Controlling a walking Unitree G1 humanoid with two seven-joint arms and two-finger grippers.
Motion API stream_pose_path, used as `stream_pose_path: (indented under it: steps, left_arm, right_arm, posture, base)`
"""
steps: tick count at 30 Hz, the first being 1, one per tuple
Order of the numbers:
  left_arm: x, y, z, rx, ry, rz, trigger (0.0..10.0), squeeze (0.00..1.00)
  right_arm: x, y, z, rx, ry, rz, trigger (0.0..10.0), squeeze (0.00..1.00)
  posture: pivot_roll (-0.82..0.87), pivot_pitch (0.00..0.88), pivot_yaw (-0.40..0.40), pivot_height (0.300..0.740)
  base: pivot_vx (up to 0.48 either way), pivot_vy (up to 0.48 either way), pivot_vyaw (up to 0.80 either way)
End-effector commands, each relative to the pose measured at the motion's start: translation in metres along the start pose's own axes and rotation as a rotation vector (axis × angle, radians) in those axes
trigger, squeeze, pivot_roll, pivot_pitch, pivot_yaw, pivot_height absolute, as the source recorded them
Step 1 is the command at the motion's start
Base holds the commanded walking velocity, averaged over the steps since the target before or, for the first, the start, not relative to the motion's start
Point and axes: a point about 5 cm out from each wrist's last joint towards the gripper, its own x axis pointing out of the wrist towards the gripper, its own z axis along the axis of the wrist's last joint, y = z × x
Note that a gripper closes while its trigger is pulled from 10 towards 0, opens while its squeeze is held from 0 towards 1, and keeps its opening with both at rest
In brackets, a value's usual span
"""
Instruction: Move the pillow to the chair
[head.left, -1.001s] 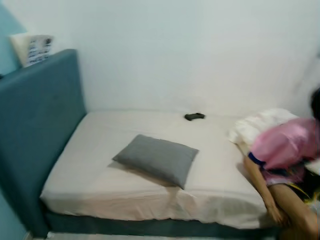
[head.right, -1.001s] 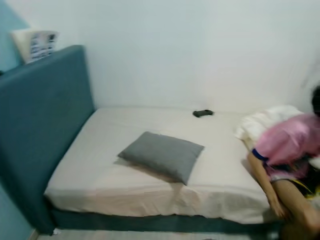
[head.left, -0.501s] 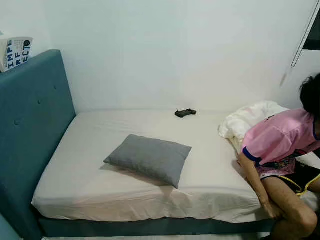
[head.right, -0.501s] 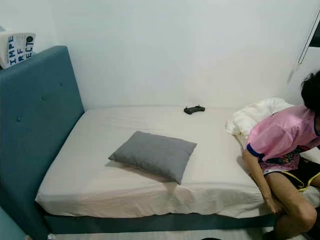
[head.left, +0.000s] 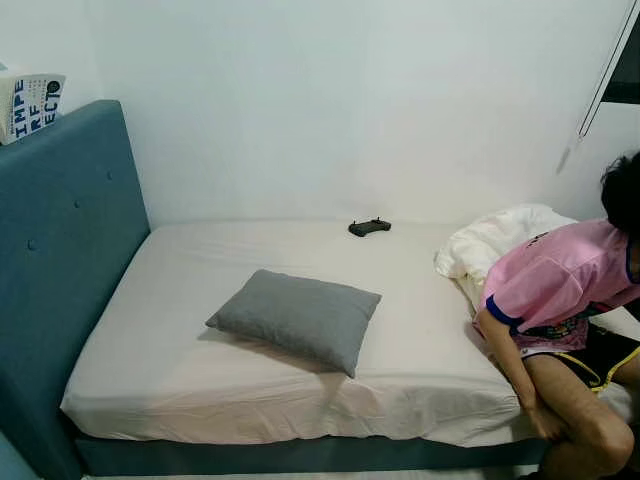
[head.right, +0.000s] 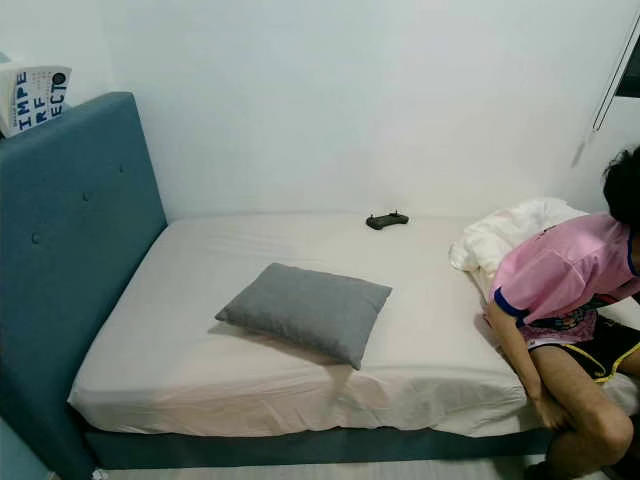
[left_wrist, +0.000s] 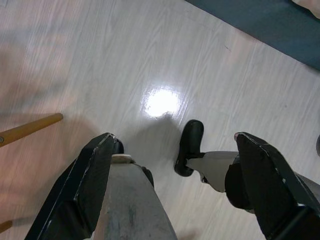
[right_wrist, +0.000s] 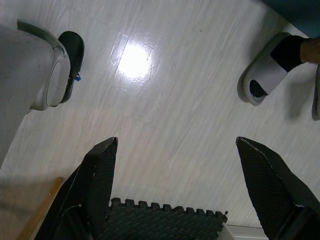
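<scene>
**Pillow on the bed, both arms hanging**

While you look down at the bed (head.left: 200, 400), your grey pillow (head.left: 295, 318) lies flat near the middle of the mattress, toward its front edge. Farther back, near the wall, sits a black controller (head.left: 369, 227). At the bed's right end a person in a pink shirt (head.left: 555, 285) sits beside a white blanket (head.left: 490, 245). Your left gripper (left_wrist: 172, 187) and right gripper (right_wrist: 172, 187) hang over the pale floor (right_wrist: 175, 90), fingers spread wide, holding nothing.

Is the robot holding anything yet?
No. Both grippers, left and right, hang open over the floor. The pillow lies on the bed.
</scene>
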Motion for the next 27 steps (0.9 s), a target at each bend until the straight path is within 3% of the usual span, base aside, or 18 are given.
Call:
stream_pose_path:
  steps: [1,17,23,27]
  left_arm:
    - [0.0014,-0.0048,0.0026,0.004,0.002,-0.015,10.0,0.0]
    - [0.003,-0.0111,0.0077,0.026,-0.008,-0.056,10.0,0.0]
    - [0.0033,-0.0138,0.007,0.032,0.001,-0.073,10.0,0.0]
    - [0.0032,-0.0111,0.0088,0.014,-0.009,-0.057,10.0,0.0]
  right_arm:
    - [-0.0001,-0.0017,0.0001,-0.011,-0.004,-0.007,10.0,0.0]
    - [0.0,-0.0022,0.0036,0.038,-0.013,-0.011,10.0,0.0]
    - [0.0,-0.0047,0.0065,0.036,-0.017,-0.014,10.0,0.0]
    - [-0.0001,-0.0078,0.0095,0.032,-0.022,-0.018,10.0,0.0]
  posture:
    - [-0.04,0.0,-0.055,0.74]
    - [-0.04,0.0,-0.043,0.74]
    - [-0.03,0.0,-0.05,0.74]
    - [-0.03,0.0,-0.054,0.74]
  base:
    - [0.0,0.0,0.0]
    - [0.0,0.0,0.0]
    - [0.0,-0.464,0.0]
    - [0.0,0.0,0.0]
